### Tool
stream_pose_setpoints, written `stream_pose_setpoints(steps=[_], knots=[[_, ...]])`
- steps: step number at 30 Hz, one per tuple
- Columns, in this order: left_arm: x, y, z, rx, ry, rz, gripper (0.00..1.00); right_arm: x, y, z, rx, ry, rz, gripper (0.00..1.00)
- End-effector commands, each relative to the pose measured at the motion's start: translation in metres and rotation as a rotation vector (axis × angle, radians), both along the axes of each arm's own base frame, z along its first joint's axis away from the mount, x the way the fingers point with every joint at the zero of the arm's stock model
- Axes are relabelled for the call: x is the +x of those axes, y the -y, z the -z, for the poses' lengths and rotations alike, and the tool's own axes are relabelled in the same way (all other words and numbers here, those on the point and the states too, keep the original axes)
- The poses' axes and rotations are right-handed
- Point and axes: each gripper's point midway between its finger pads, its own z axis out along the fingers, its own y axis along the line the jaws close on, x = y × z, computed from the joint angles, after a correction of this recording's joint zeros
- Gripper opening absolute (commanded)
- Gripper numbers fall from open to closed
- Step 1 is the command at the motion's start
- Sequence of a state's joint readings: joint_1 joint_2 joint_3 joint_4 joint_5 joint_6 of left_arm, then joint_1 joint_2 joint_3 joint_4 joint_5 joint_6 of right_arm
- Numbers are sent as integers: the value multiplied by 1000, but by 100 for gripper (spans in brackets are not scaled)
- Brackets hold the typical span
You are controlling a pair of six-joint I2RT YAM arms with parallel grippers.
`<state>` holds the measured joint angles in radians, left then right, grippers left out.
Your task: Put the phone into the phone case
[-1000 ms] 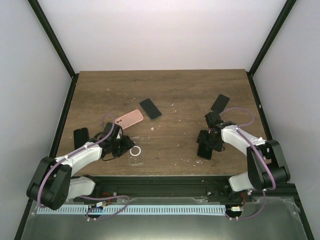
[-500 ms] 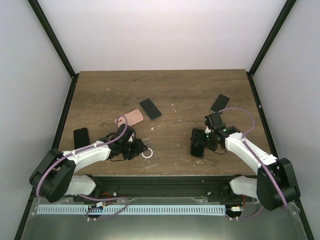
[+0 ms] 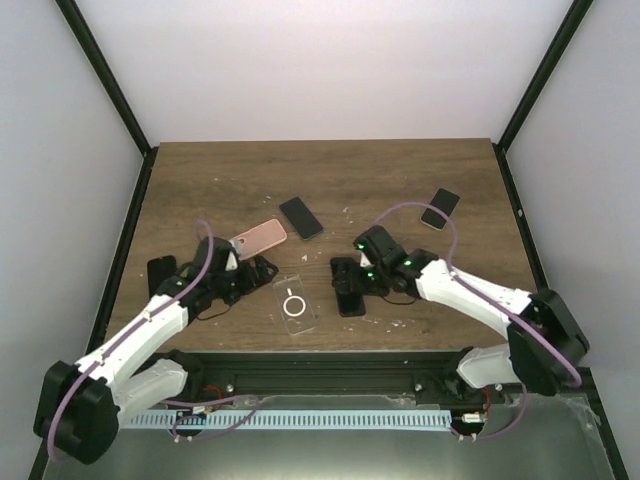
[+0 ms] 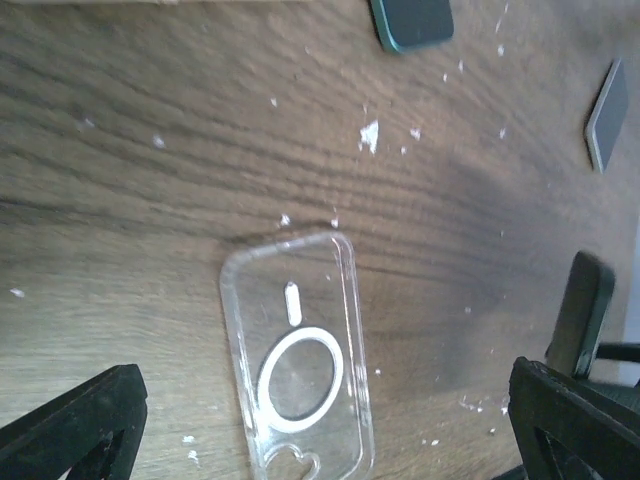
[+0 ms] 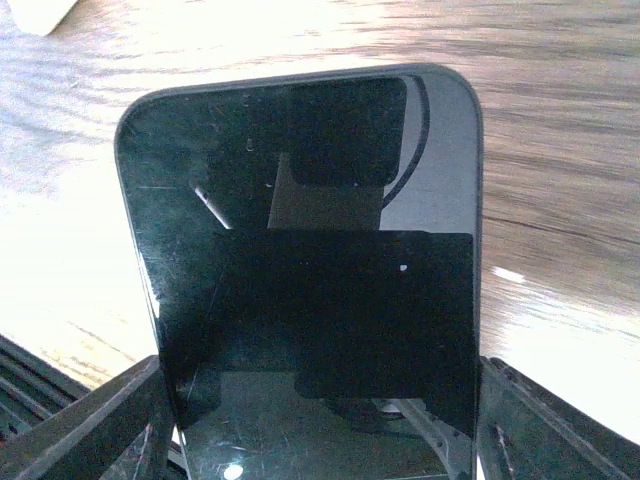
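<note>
The clear phone case (image 3: 295,305) with a white ring lies flat on the table near the front edge. It also shows in the left wrist view (image 4: 300,370), between my open fingers (image 4: 80,420) but not touched. My left gripper (image 3: 258,274) sits just left of it, open and empty. My right gripper (image 3: 356,284) is shut on a black phone (image 3: 349,291) and holds it tilted just right of the case. The phone fills the right wrist view (image 5: 310,250) and shows at the right edge of the left wrist view (image 4: 580,310).
A pink phone case (image 3: 259,236) and a dark phone (image 3: 300,217) lie behind the clear case. Another dark phone (image 3: 162,272) lies at the left edge, and one (image 3: 440,208) at the far right. White crumbs are scattered on the wood.
My left gripper has let go of the clear case and risen. My right arm has carried the black phone leftward, close to the case.
</note>
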<state>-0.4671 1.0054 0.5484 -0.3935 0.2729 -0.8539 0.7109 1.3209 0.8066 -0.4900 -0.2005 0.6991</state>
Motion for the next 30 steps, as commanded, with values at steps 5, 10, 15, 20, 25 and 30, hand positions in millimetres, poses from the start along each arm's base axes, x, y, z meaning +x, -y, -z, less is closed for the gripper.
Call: stream_pose_setpoints(steps=[5,10,15,20,25,30], knots=[[2,-22,-19,-113,33,-7,100,13,-92,-30,47,161,-141,69],[9,-49,-14,-186,-11,-126,98,11,-131,-21,51,171,-203,69],[11,-78,-6,-188,-36,-256,97,7,-160,-6,45,152,-236,69],[7,-91,8,-198,-71,-340,96,5,-175,8,17,145,-235,69],[5,-85,13,-242,-72,-323,92,0,-176,23,-31,137,-237,69],[4,-83,16,-244,-84,-306,91,-4,-172,32,-84,126,-206,69]])
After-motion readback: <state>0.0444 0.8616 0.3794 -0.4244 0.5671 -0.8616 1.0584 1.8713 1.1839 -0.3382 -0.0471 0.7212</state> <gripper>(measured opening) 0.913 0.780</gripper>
